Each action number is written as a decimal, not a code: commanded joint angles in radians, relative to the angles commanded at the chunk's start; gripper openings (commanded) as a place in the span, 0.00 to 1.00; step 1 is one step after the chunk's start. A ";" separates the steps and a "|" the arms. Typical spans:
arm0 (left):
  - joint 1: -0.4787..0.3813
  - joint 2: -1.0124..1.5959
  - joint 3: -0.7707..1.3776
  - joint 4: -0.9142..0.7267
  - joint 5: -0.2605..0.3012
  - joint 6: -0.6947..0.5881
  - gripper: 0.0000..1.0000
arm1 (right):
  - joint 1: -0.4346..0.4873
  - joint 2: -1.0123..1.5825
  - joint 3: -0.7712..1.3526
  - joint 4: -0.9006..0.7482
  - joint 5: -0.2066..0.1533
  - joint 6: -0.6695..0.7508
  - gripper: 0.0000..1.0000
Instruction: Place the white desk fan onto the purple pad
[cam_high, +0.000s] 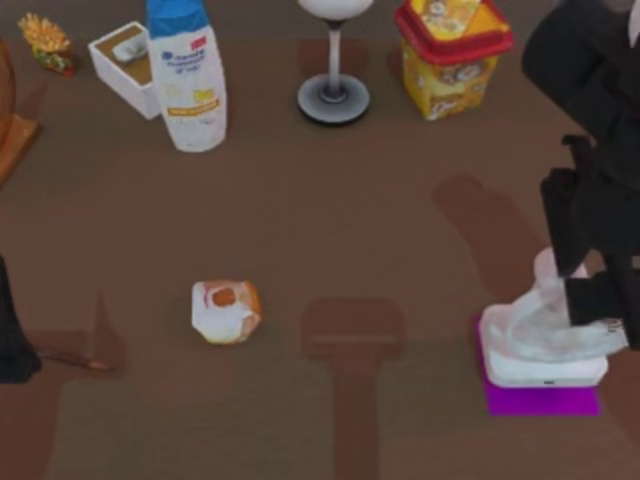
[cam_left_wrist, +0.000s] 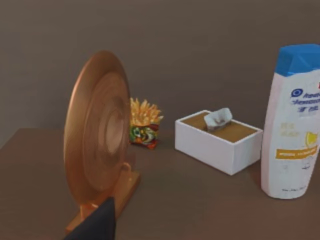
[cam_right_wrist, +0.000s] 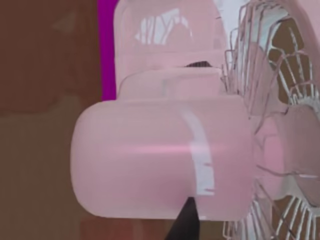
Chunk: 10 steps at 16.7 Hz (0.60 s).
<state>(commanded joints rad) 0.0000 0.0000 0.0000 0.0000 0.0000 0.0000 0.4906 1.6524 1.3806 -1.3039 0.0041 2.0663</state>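
Our right gripper (cam_high: 590, 300) grips the fan (cam_high: 545, 335), sitting on the purple pad (cam_high: 540, 400); we should release gently, lifting straight up.

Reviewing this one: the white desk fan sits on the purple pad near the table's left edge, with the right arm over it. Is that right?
Not quite. The white desk fan does sit on the purple pad with the right arm over it, but the top view shows them near the table's right edge, not the left.
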 joint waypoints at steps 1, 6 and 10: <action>0.000 0.000 0.000 0.000 0.000 0.000 1.00 | -0.002 0.002 -0.028 0.029 0.000 -0.001 0.00; 0.000 0.000 0.000 0.000 0.000 0.000 1.00 | -0.003 0.006 -0.066 0.067 -0.001 -0.002 0.00; 0.000 0.000 0.000 0.000 0.000 0.000 1.00 | -0.003 0.006 -0.066 0.067 -0.001 -0.002 0.23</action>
<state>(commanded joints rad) 0.0000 0.0000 0.0000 0.0000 0.0000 0.0000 0.4872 1.6588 1.3151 -1.2374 0.0029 2.0646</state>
